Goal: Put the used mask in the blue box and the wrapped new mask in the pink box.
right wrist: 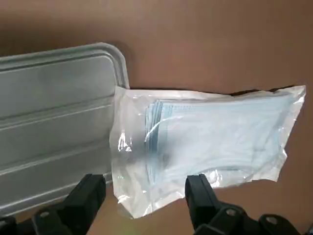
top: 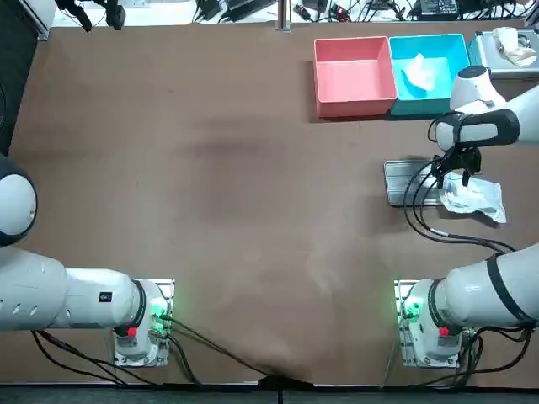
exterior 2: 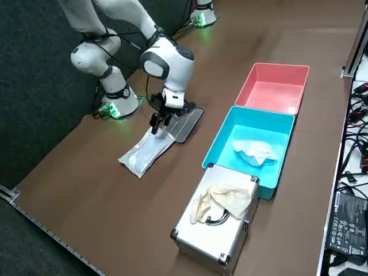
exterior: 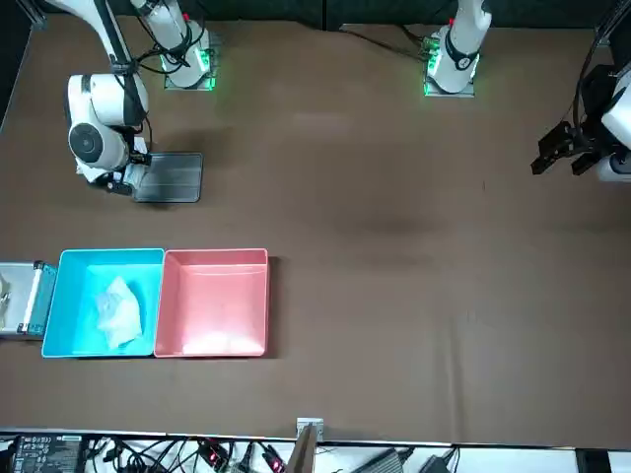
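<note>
One right gripper [right wrist: 144,188], spread | over wrapped mask [right wrist: 205,132] edge | beside tray [right wrist: 54,122]

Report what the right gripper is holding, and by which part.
Nothing is held. The right gripper is open, its fingers straddling one edge of the wrapped mask, which lies flat against the metal tray's edge.

Tbl [top: 210,168]: pink box [top: 354,77], blue box [top: 406,98], tray [top: 397,182]
</note>
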Action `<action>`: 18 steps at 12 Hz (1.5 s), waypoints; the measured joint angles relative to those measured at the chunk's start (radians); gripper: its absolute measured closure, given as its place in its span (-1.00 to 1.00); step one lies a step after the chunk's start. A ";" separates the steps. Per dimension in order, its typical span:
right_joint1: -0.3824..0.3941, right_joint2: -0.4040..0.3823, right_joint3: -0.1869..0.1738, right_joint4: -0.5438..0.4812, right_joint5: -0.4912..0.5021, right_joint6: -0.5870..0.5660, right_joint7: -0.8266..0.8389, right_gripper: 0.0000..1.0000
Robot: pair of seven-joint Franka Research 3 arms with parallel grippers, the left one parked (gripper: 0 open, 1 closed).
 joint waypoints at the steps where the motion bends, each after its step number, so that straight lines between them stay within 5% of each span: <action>1: -0.005 0.005 0.000 -0.001 0.000 0.009 0.000 -1.00; 8: -0.024 0.068 0.000 -0.002 0.000 0.043 0.000 -0.89; 12: -0.028 0.083 0.000 -0.004 0.000 0.042 0.000 0.00; 14: -0.030 0.090 0.000 -0.004 0.000 0.033 0.000 0.15; 17: -0.031 0.083 0.001 0.000 0.000 -0.005 0.000 0.93; 18: -0.031 0.077 0.002 0.005 0.000 -0.023 0.000 0.96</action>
